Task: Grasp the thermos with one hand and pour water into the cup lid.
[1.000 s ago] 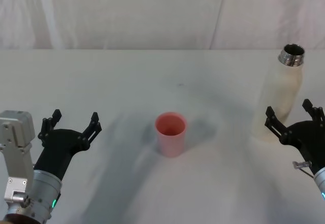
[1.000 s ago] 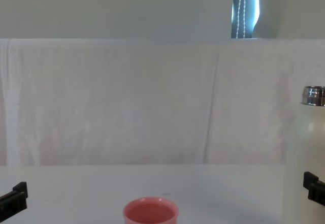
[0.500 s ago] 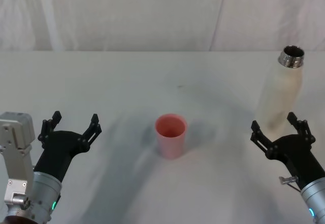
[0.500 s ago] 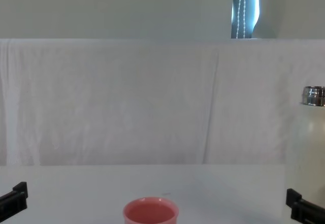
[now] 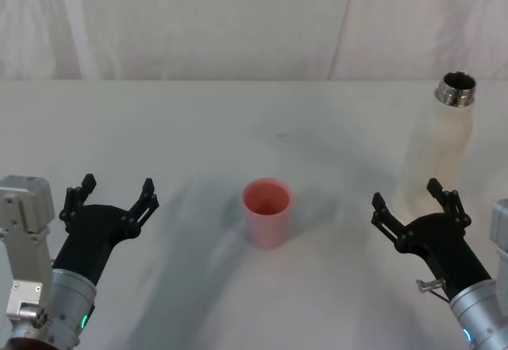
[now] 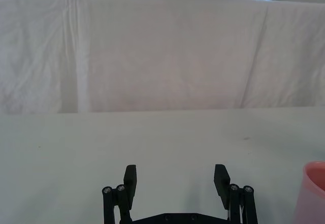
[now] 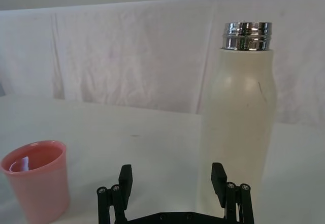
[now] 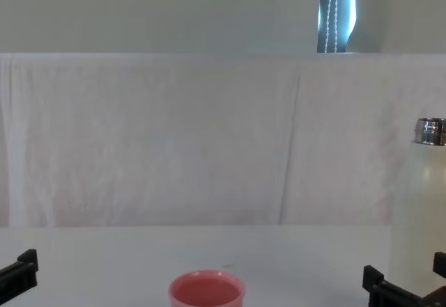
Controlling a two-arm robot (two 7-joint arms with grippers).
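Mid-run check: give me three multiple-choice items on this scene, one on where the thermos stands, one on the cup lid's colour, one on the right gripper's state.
1. Where is the thermos?
A. On the table's right side
B. Left of the cup lid
C. Lying flat

2. What colour is the cup lid?
A. Blue
B. Pink
C. Green

3. How is the right gripper?
A. Shut on the thermos
B. Holding the cup lid
C. Jaws open, holding nothing

Answers: 1 A, it stands upright right of the cup lid. 2 B, pink in head view. 3 C, jaws spread beside the thermos.
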